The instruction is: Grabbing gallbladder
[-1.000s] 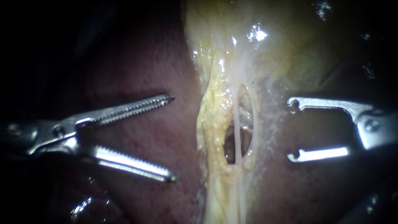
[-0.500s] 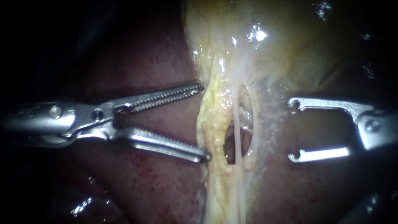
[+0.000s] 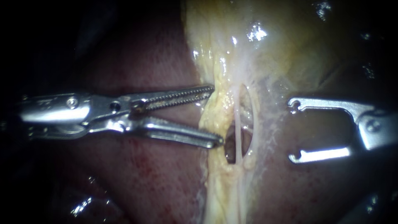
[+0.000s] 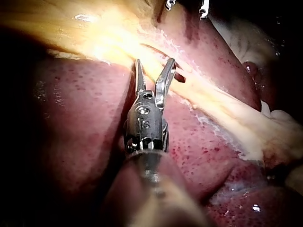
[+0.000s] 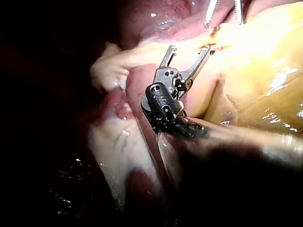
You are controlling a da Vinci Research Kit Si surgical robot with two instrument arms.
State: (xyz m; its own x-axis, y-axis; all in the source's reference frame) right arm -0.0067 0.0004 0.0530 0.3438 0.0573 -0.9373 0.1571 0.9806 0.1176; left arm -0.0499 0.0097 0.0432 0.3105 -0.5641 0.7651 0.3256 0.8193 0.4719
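Serrated steel left instrument [image 3: 215,115], glistening yellow gallbladder [image 3: 269,49], mottled red liver [image 3: 157,182]

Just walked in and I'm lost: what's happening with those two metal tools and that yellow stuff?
A surgical robot is working on a pig's liver and gallbladder. The left instrument is open, set against the edge of the yellow strip below the gallbladder, not yet closed on it. The right instrument, also open, hovers clear of the strip's other side. A thin tube crosses a hole in the strip.
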